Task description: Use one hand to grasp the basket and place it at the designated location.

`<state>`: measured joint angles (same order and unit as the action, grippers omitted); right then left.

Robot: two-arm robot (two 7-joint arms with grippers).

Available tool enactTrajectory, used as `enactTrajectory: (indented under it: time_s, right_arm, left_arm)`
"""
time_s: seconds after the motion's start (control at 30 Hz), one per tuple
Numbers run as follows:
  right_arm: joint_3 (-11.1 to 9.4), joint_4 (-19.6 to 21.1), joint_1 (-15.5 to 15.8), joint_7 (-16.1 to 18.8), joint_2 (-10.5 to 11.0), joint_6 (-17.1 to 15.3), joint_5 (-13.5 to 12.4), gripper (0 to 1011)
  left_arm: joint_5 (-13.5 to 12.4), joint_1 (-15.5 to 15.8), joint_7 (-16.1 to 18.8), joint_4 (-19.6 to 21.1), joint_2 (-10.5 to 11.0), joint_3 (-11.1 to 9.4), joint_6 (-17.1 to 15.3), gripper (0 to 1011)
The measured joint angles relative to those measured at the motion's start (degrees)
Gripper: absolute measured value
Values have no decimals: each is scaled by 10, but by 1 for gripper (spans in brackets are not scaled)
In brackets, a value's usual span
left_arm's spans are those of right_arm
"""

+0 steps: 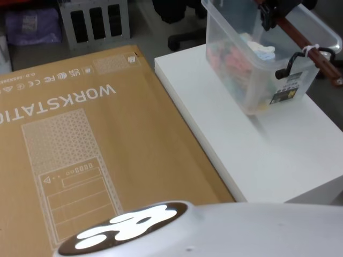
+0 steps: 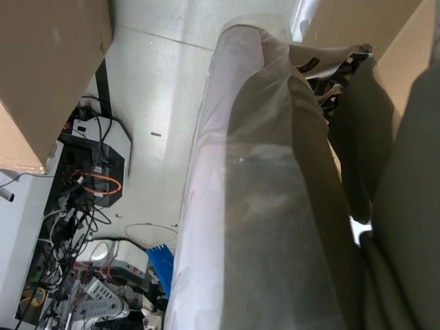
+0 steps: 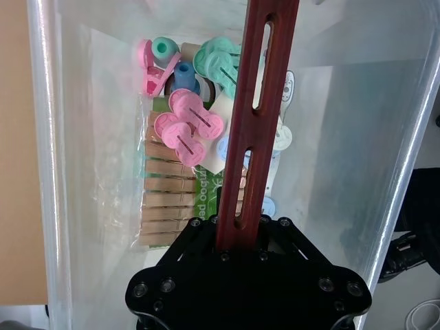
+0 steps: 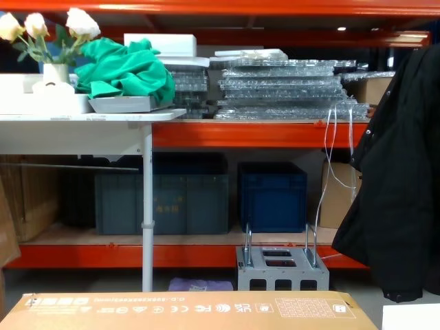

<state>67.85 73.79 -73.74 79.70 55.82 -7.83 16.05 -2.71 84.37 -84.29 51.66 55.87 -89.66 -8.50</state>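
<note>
Holding the basket (image 1: pixel 252 59) of clothes pegs (image 3: pixel 165 199) tilted above the white bench's (image 1: pixel 278 160) far end, my right gripper (image 1: pixel 270 16) has its jaws clamped on the dark red bar across the basket, so only placing it down remains.

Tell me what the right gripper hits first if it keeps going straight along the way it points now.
Probably the packet of wooden clothespins and the pastel plastic clips on the floor of the basket. The right gripper points down into the basket, the dark red bar in its jaws above them. Depth is hard to judge.
</note>
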Motion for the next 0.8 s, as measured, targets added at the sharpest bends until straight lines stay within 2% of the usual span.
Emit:
enactTrajectory:
  time_s: [0.2, 0.43, 0.7, 0.8]
  right_arm:
    - [-4, -7, 11, 0, 4, 3, 0, 123]
    - [-6, -48, 25, 0, -13, 22, -2, 123]
    - [-9, -111, 39, 4, -45, 58, -8, 122]
    - [-11, -124, 41, 7, -52, 67, -10, 123]
  left_arm:
    - [0, 0, 0, 0, 0, 0, 0, 0]
    - [0, 0, 0, 0, 0, 0, 0, 0]
    - [0, 0, 0, 0, 0, 0, 0, 0]
    - [0, 0, 0, 0, 0, 0, 0, 0]
